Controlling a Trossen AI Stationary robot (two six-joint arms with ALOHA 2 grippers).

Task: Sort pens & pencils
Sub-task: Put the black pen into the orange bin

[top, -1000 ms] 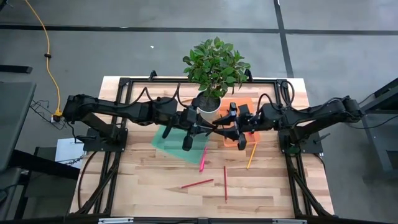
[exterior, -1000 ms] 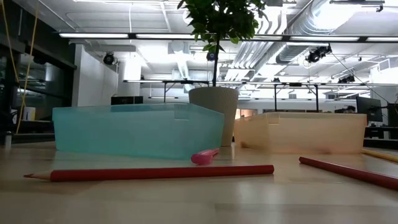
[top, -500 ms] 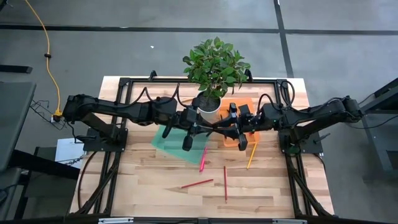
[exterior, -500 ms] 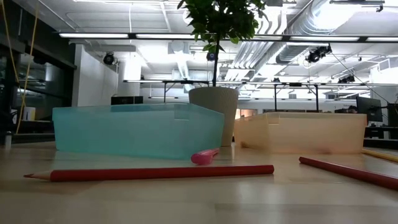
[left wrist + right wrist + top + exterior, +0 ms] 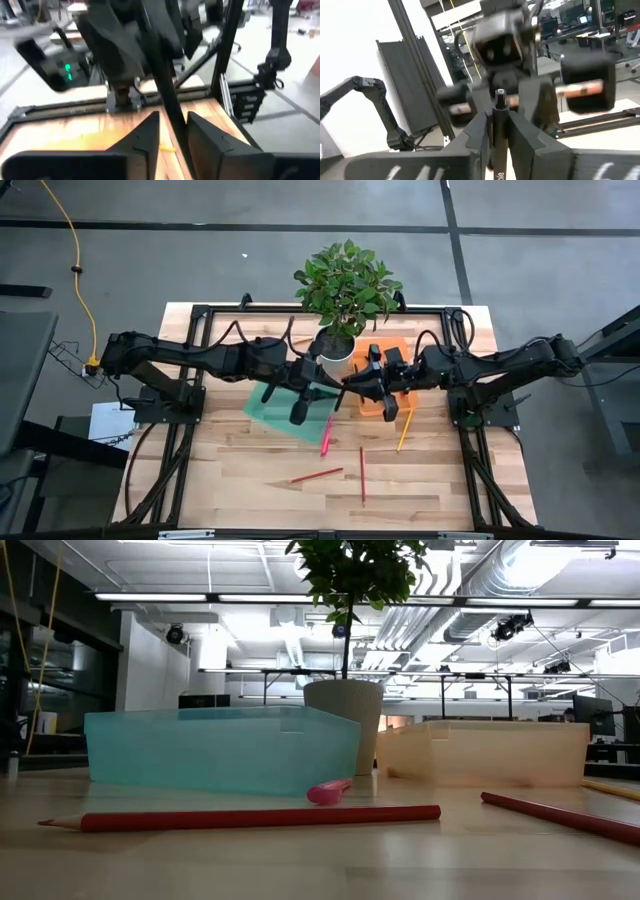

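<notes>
A black pen (image 5: 169,100) hangs in the air over the table's middle, between my two grippers, which face each other. My right gripper (image 5: 499,122) is shut on it. My left gripper (image 5: 172,117) stands open, its fingers on either side of the pen's other end with a small gap. In the high view the two grippers (image 5: 328,387) (image 5: 347,387) meet in front of the plant pot. On the table lie a pink pen (image 5: 326,435), two red pencils (image 5: 317,475) (image 5: 362,475) and a yellow pencil (image 5: 404,430). My right gripper pinches the black pen's shaft (image 5: 499,132) between its two fingers. The pen's button end (image 5: 499,93) sticks out past the fingers. The fingers come about level from the table's right and lie across the pen. The pen is held clear, high above the table.
A teal tray (image 5: 272,412) lies under the left arm and an orange tray (image 5: 372,408) under the right arm. A potted plant (image 5: 345,290) stands at the far middle. The near half of the wooden table holds only the loose pencils and the pink pen.
My right gripper has shut on the black pen, and my left gripper's fingers have parted from it. Both arms have stayed in place, and the pen has kept its place in the air.
</notes>
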